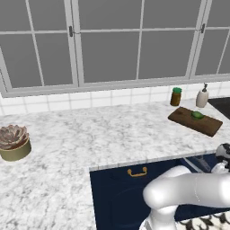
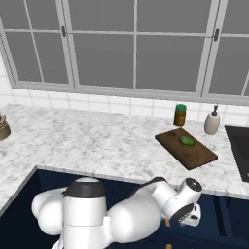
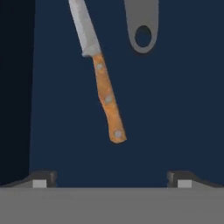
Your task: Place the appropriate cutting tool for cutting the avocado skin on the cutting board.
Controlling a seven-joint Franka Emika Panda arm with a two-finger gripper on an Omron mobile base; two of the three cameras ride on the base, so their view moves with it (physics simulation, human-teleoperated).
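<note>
Early stage: nothing moved yet, by the look of it. The knife (image 3: 99,74) lies on a dark blue surface, seemingly inside an open drawer below the counter edge: smooth-edged grey blade, orange-brown riveted handle, lying at a slant in the hand view with the handle end nearest the camera. A grey utensil handle (image 3: 142,24) with a hanging hole lies just beside the blade, not touching it.

The gripper (image 3: 111,178) hovers over the knife, fingertips (image 3: 43,178) spread wide and holding nothing; the knife's handle end sits between the two tips but apart from them. In the right base view the hand (image 2: 187,208) hangs low, in front of the dark blue cabinet front, below the counter.

The board (image 2: 186,148) sits on the marble counter (image 2: 87,141), far right, near the window wall, with the avocado (image 2: 186,140) on it. The jar (image 2: 180,115) and soap bottle (image 2: 212,122) stand just behind it.

Left to do, as I read it: descend, grasp the handle, lift out of the drawer, carry up and over to the board, set down beside the avocado. Basically the whole task remains.
</note>
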